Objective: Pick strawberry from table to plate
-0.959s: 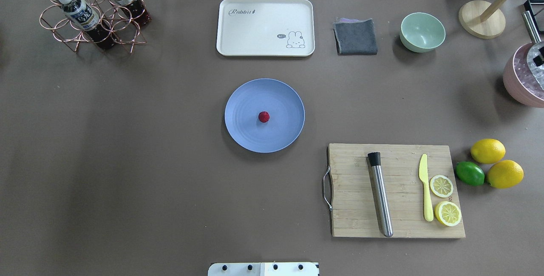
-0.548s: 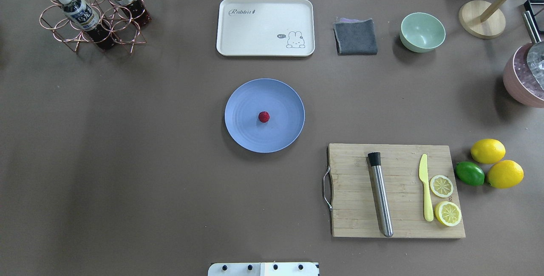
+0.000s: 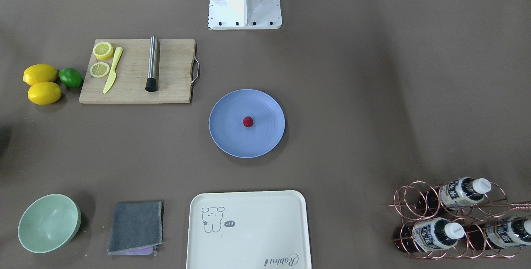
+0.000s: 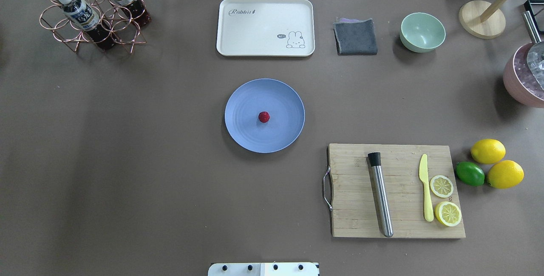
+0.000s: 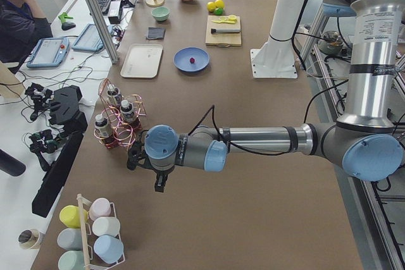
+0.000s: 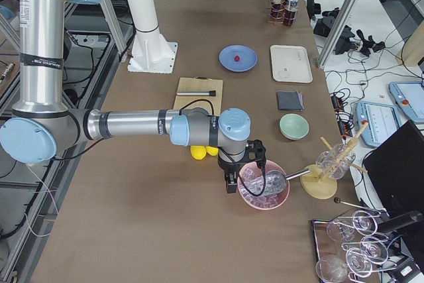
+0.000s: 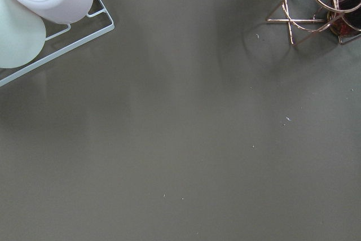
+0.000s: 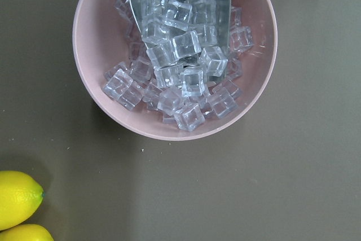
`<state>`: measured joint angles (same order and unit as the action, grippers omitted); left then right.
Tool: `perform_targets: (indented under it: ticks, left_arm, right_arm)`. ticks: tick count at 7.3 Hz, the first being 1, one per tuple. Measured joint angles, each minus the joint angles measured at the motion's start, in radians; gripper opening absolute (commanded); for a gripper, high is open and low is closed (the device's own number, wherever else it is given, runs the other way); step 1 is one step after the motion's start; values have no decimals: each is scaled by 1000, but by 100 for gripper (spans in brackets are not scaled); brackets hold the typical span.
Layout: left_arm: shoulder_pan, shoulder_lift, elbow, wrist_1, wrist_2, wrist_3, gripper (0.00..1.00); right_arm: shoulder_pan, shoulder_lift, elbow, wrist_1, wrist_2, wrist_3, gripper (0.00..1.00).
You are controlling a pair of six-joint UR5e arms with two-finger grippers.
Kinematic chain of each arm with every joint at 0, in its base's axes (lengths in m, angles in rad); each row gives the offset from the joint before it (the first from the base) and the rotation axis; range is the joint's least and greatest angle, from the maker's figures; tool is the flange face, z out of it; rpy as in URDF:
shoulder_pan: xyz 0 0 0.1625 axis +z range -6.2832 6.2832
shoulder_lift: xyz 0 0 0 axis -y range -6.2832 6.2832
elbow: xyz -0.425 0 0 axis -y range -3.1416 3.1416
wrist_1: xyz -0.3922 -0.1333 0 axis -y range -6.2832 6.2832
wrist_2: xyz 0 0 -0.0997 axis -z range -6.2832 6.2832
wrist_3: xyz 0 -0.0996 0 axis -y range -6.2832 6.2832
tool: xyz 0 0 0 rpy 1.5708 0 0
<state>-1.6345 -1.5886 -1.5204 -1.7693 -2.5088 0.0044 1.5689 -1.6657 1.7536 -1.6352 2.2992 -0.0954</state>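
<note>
The small dark red strawberry (image 4: 264, 117) (image 3: 248, 122) lies near the middle of the round blue plate (image 4: 284, 97) (image 3: 226, 136), on the brown table (image 4: 148, 140). Nothing touches it. Neither gripper shows in the overhead or front views. In the exterior left view the near left gripper (image 5: 159, 184) hangs over bare table beside the bottle rack, far from the plate (image 5: 199, 53). In the exterior right view the near right gripper (image 6: 230, 183) hangs at the pink ice bowl (image 6: 264, 187), also far from the plate (image 6: 246, 51). I cannot tell whether either is open or shut.
A cutting board (image 4: 352, 208) with a steel muddler (image 4: 380, 195), a yellow knife and lemon slices lies right of the plate. Lemons (image 4: 487, 151) and a lime sit beyond it. A cream tray (image 4: 255, 33), grey cloth (image 4: 355, 37), green bowl (image 4: 422, 32) and bottle rack (image 4: 91, 16) line the far side.
A part of the right gripper that showed over the pink bowl at the overhead view's right edge has moved out of view. The strawberry and plate have not moved.
</note>
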Motion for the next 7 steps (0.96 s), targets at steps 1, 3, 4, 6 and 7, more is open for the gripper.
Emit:
perform_targets:
  ticks: [1, 3, 4, 6, 7]
  left_arm:
    - [0, 0, 3, -4, 2, 2, 98]
    - [2, 12, 27, -2, 19, 0, 98]
    - [3, 18, 42, -3, 38, -1, 98]
    - [5, 26, 49, -7, 74, 2, 98]
    - [5, 28, 49, -8, 86, 3, 98]
  right_arm:
    - [2, 6, 2, 1, 2, 28, 100]
    - [3, 5, -2, 1, 7, 46, 100]
    - [3, 6, -8, 0, 10, 48, 100]
    - [2, 7, -23, -1, 11, 49, 100]
    - [3, 7, -26, 0, 12, 49, 100]
